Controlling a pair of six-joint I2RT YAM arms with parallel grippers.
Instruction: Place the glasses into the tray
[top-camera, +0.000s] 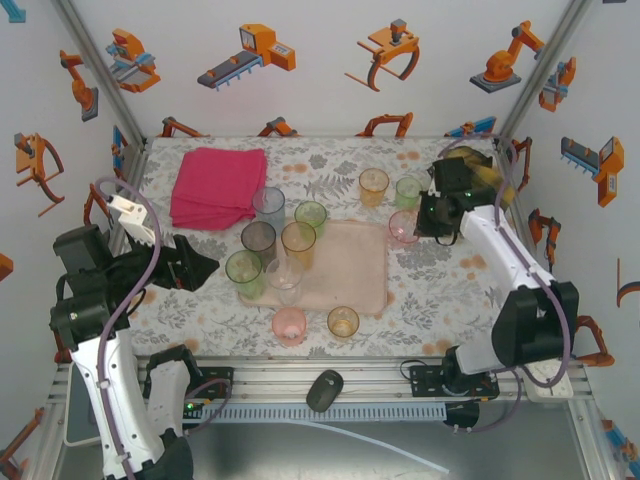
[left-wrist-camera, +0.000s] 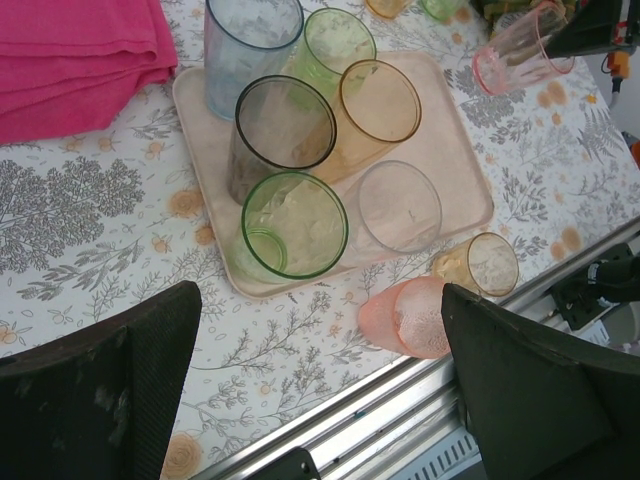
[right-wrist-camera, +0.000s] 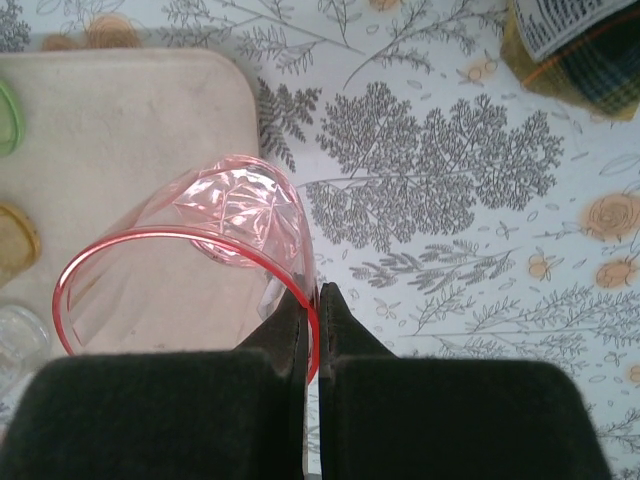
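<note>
Top external view: task roughly half done, by my count. Pale pink tray (top-camera: 350, 275) lies mid-worktop. Six glasses (top-camera: 298, 240) stand crowded at its left end, and its right half is bare. Five are off it. An orange glass (top-camera: 373, 186) and a green glass (top-camera: 407, 190) stand beyond the tray's far right corner. A second pink glass (top-camera: 290, 325) and an amber glass (top-camera: 343, 321) sit just off its near edge. The fifth is the pink glass (right-wrist-camera: 190, 260): right hand (right-wrist-camera: 310, 300) pinched tight on its rim wall, glass tilted, held at the tray's right edge. Left hand (left-wrist-camera: 320, 300) gapes wide, holds nothing, and hangs left of the tray.

Surroundings: white enclosure walls (top-camera: 300, 95) printed with orange robot drawings. Worktop (top-camera: 440, 285) is covered in a grey-leaf floral cloth with orange blooms. Folded magenta cloth (top-camera: 218, 185) lies at the far left, touching the tray's corner. Dark oval object (top-camera: 325, 390) rests on the near rail (top-camera: 270, 378).
</note>
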